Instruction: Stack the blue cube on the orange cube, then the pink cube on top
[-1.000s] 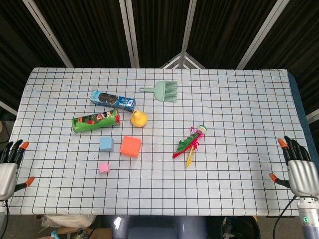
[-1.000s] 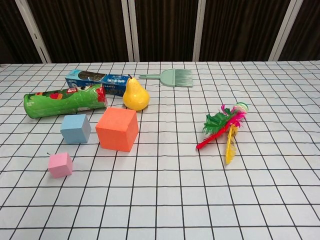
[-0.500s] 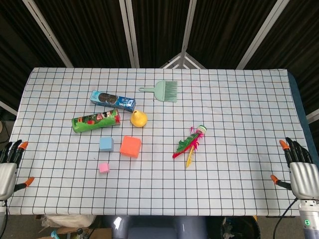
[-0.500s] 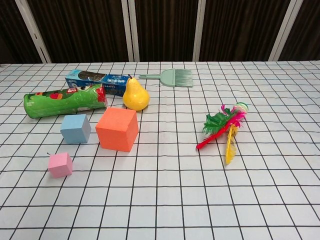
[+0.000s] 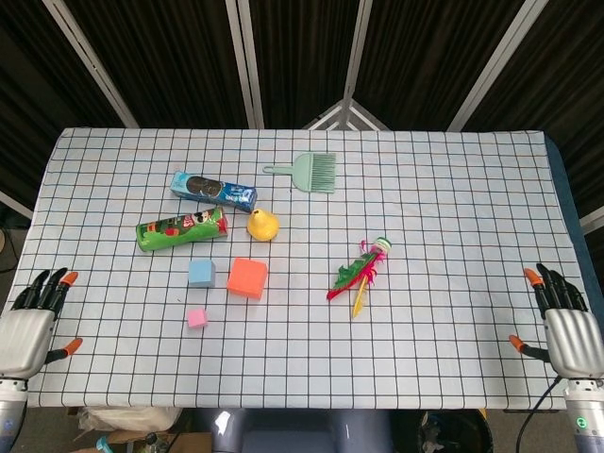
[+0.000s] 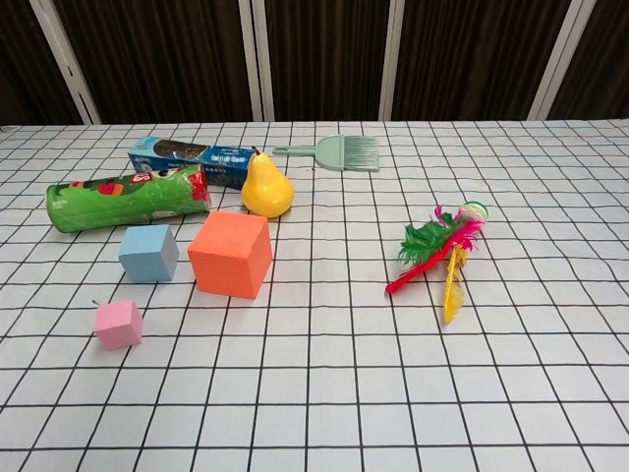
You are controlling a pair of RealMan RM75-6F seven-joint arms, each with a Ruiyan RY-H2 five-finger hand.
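Observation:
The blue cube (image 5: 201, 273) (image 6: 148, 253) stands on the checked cloth just left of the larger orange cube (image 5: 247, 277) (image 6: 230, 254). A small pink cube (image 5: 196, 318) (image 6: 119, 324) lies nearer the front, below the blue one. All three stand apart from each other. My left hand (image 5: 30, 320) hovers at the table's front left corner, fingers spread and holding nothing. My right hand (image 5: 564, 326) is at the front right corner, also spread and empty. Neither hand shows in the chest view.
Behind the cubes lie a green chip can (image 5: 181, 228), a blue biscuit pack (image 5: 213, 191) and a yellow pear (image 5: 262, 225). A green brush (image 5: 308, 172) lies further back. A feathered shuttlecock toy (image 5: 360, 274) rests right of centre.
My left hand has shifted a little to the right and inward over the table corner. The right hand has barely moved. The cubes are unmoved.

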